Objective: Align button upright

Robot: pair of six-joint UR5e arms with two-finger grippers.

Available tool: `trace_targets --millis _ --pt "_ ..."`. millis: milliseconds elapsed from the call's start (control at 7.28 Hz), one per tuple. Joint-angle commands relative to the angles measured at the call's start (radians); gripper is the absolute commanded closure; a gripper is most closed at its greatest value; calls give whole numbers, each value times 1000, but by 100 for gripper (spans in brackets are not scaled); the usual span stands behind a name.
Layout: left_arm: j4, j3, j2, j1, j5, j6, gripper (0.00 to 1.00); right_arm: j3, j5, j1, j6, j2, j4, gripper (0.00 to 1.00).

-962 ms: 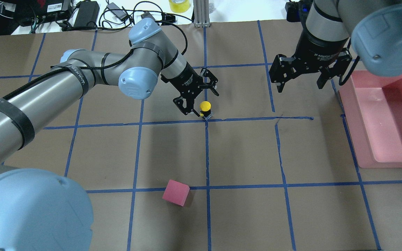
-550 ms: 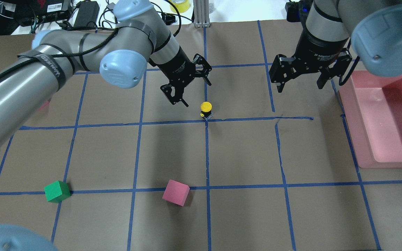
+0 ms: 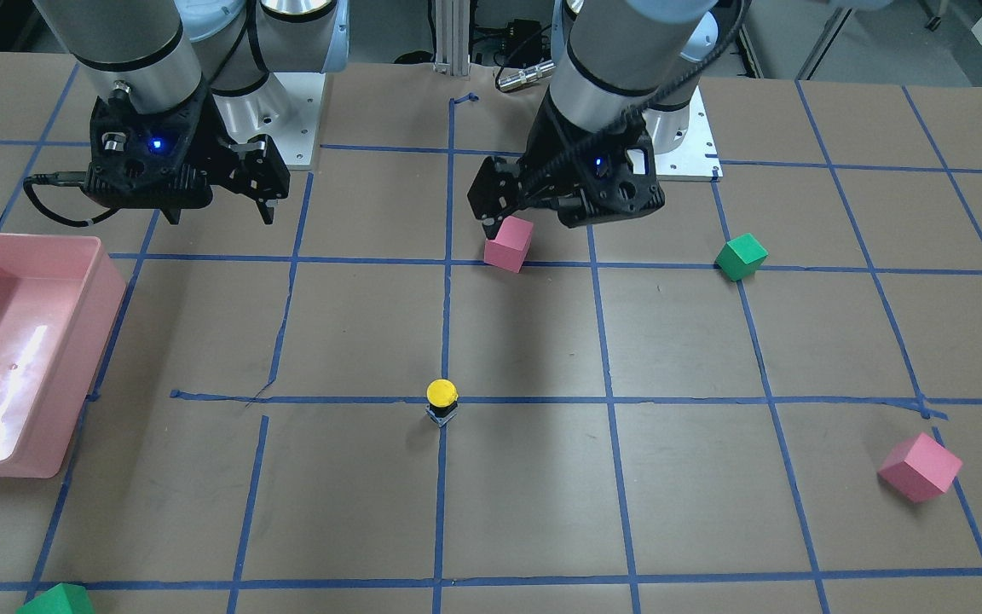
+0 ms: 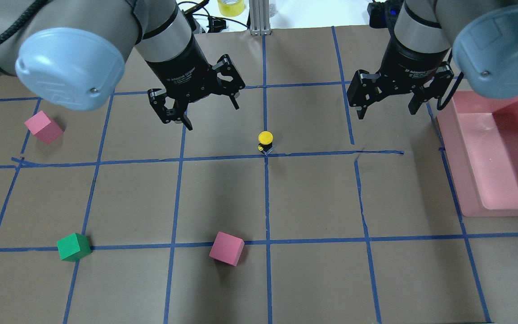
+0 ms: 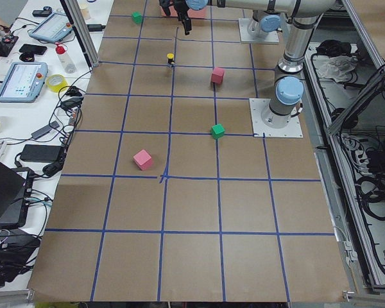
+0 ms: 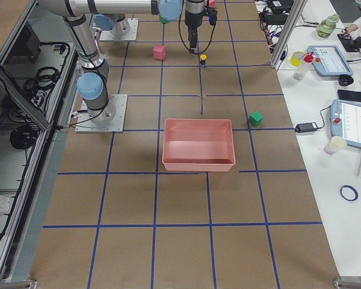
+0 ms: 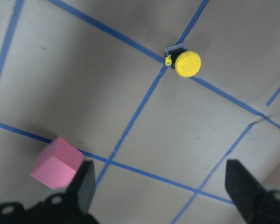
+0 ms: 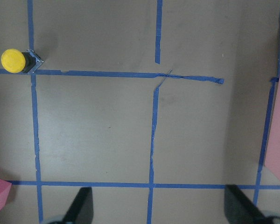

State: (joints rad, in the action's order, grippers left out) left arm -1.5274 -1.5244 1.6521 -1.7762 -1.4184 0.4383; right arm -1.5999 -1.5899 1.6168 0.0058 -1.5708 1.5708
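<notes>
The button (image 4: 265, 141) stands upright on a blue tape crossing at mid-table, yellow cap up, black body and grey base under it. It also shows in the front view (image 3: 441, 401), the left wrist view (image 7: 186, 63) and the right wrist view (image 8: 16, 60). My left gripper (image 4: 212, 112) is open and empty, raised above the table, back and left of the button, not touching it. My right gripper (image 4: 387, 111) is open and empty, raised to the button's right, near the pink bin.
A pink bin (image 4: 452, 166) sits at the right edge. A pink cube (image 4: 226, 248) and a green cube (image 4: 73, 247) lie near the front. Another pink cube (image 4: 43, 127) lies at the left. A second green cube (image 3: 52, 601) lies at the far side.
My left gripper, open beside the button a second ago, has drawn back, up and to the left. The button stays standing upright in place. The right arm has not moved.
</notes>
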Motion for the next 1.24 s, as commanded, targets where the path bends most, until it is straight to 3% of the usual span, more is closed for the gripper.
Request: trace_targets --millis 0,412,1099 --pt "68 -25 -49 17 -178 -353 0 1 -1 0 0 0 0 0" --pt "110 -40 -80 153 -185 -475 0 0 -1 0 2 0 2 0" --pt "105 -39 -86 166 -174 -411 0 1 -1 0 3 0 0 0"
